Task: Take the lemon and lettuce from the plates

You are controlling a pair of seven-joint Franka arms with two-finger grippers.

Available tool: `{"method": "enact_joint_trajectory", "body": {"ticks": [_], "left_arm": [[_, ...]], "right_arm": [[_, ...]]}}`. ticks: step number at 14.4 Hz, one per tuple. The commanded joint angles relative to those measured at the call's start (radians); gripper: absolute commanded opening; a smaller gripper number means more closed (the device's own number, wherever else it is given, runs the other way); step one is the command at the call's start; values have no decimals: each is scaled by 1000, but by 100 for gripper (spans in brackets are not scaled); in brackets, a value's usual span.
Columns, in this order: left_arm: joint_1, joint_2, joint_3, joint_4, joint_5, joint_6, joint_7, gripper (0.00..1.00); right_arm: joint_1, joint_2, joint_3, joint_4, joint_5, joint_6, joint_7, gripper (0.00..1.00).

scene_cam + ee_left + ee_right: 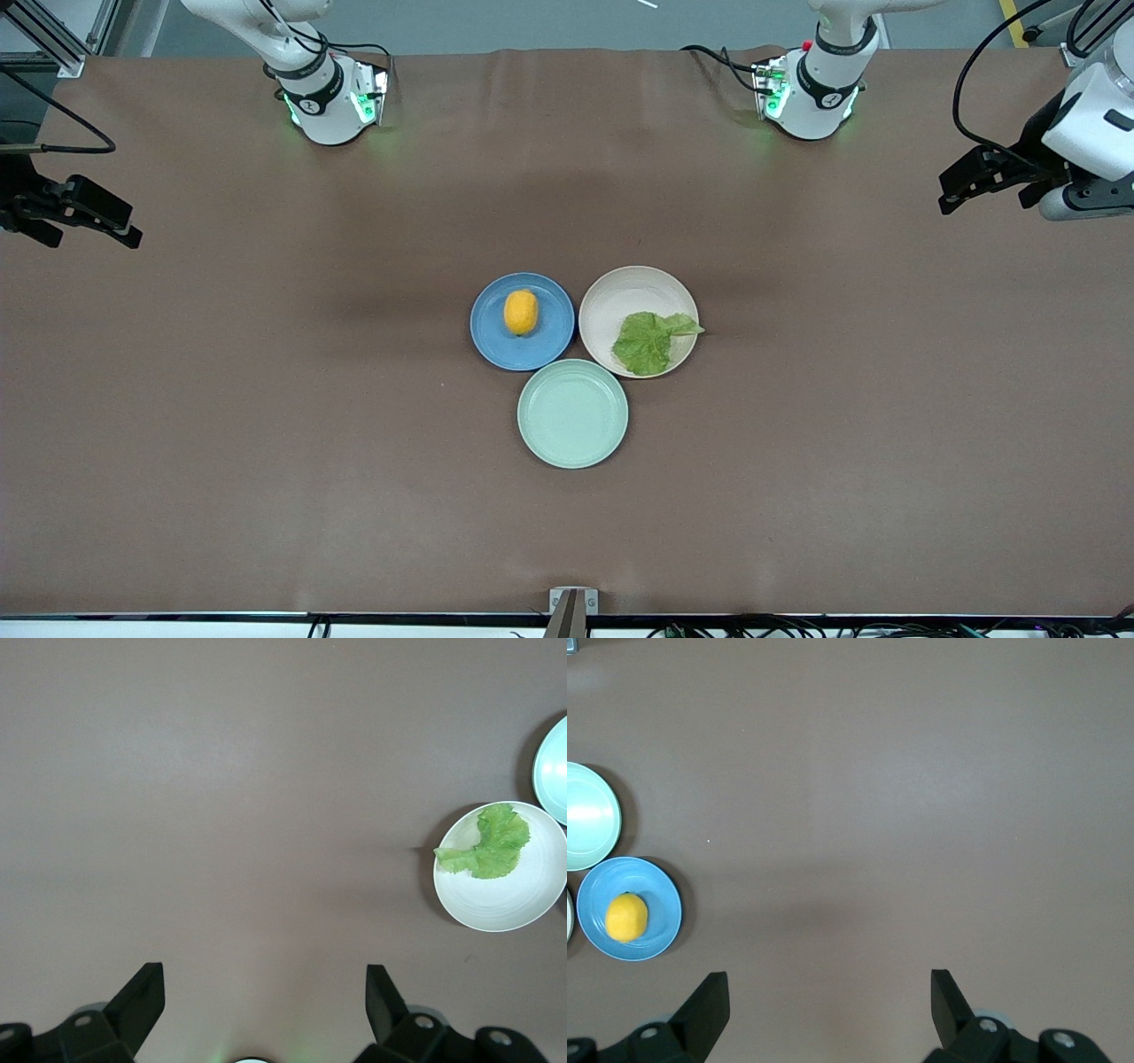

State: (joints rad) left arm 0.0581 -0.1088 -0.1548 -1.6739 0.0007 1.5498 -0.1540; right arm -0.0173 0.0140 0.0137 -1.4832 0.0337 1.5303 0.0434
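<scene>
Mid-table, lemon [521,312] sitting on blue plate [496,346], lettuce [649,340] on beige plate [625,288]; left gripper [261,992] and right gripper [827,992] hanging wide at table ends, clearing access.

Open table [266,443] around plates [523,350]
</scene>
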Motion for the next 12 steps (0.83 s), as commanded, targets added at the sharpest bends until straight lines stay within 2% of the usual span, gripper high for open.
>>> {"method": "enact_joint_trajectory", "body": {"ticks": [1,4,6,10,12], "left_arm": [[5,9,1,29,7,-39,27,100],[6,26,3,54,7,-40,22,100],[5,73,1,92,7,-43,24,100],[-7,152,-9,85,-10,-11,-2,100],[-40,202,-20,77,-10,27,-24,100]], "right_arm": [[-12,4,11,12,-15,-12,-11,100],[-10,4,12,12,-28,-12,-10,100],[-10,4,12,12,-28,-12,-10,100],[8,6,14,12,-25,-10,-4,100],[54,12,14,12,-20,-1,4,100]]}}
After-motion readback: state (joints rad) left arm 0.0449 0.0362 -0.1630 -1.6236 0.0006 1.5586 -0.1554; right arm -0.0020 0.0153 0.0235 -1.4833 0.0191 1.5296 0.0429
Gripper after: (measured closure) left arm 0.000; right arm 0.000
